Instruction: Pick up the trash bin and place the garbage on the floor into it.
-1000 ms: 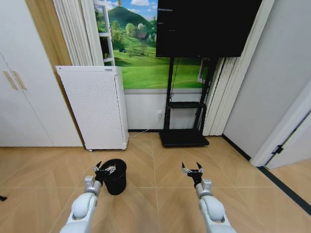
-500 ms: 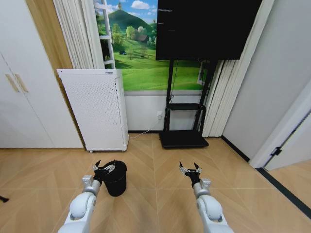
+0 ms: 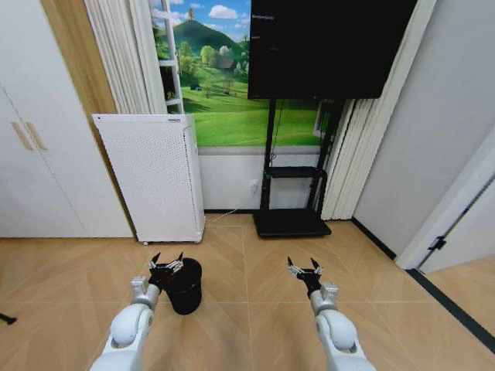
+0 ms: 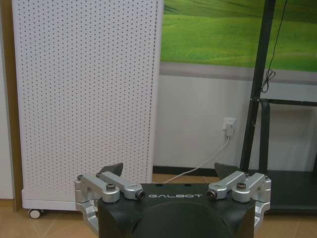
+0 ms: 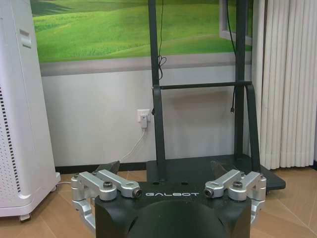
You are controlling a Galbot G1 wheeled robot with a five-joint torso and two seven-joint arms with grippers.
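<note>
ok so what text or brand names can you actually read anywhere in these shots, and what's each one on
"GALBOT" on the black body of the left gripper, seen in the left wrist view.
"GALBOT" on the black body of the right gripper, seen in the right wrist view.
A small dark mark on the top edge of the white appliance is too small to read.
The trash bin, the TV and the wall socket show no readable text.

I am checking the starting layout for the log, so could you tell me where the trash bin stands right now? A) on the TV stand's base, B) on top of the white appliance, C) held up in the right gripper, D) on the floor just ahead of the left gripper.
D: the trash bin stands on the wooden floor directly beyond the open left gripper, while the right gripper is open and holds nothing.
</note>
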